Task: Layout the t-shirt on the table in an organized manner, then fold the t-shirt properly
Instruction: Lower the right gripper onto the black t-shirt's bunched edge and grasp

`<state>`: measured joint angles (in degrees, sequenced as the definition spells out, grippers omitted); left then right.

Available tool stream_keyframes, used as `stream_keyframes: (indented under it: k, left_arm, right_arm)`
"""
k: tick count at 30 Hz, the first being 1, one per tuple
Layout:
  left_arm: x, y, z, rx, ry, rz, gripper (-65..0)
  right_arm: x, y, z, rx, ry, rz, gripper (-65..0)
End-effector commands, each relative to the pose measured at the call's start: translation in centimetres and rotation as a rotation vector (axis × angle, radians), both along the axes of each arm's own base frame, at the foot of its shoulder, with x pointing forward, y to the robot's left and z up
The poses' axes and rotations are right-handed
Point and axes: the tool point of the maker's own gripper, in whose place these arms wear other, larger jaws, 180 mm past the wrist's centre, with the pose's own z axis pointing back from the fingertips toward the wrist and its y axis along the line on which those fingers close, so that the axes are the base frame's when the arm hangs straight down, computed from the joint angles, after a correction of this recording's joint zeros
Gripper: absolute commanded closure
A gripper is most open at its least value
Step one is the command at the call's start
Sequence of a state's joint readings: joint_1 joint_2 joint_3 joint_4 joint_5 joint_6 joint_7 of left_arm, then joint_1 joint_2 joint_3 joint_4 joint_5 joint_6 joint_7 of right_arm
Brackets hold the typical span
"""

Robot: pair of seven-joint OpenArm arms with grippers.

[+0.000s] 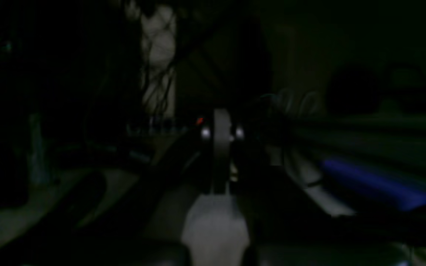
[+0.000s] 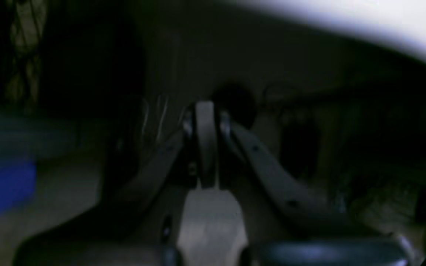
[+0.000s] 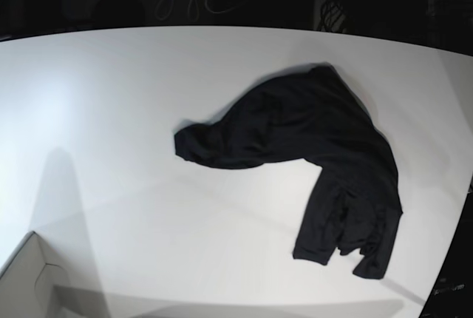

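t-shirt (image 3: 318,163): I see it crumpled toward the table's (image 3: 111,111) right edge, its long run bending from centre to the near-right corner.
left gripper (image 1: 220,147): jaws together, holding nothing.
right gripper (image 2: 205,140): likewise closed, empty.
nearer arm: I judge the left.
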<state>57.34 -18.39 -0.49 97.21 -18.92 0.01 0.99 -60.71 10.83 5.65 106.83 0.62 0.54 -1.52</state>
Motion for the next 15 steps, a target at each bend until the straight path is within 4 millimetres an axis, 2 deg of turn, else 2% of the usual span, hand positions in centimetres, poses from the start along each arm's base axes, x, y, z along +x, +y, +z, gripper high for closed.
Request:
stream_keyframes:
  k: [1, 7, 15]
  left_arm:
    - [0.7, 0.7, 1.3, 0.014, -0.042, 0.013, 0.0]
    - [4.4, 1.8, 5.4, 0.028, -0.189, 0.102, 0.0]
    - [7.1, 1.5, 8.7, 0.019, -0.302, 0.112, 0.0]
  right_arm:
    - [0.4, 0.1, 1.0, -0.001, -0.03, 0.007, 0.0]
    - [4.5, 1.4, 4.3, 0.019, -0.171, 0.027, 0.0]
    - [9.4, 2.4, 5.6, 0.049, -0.281, -0.002, -1.2]
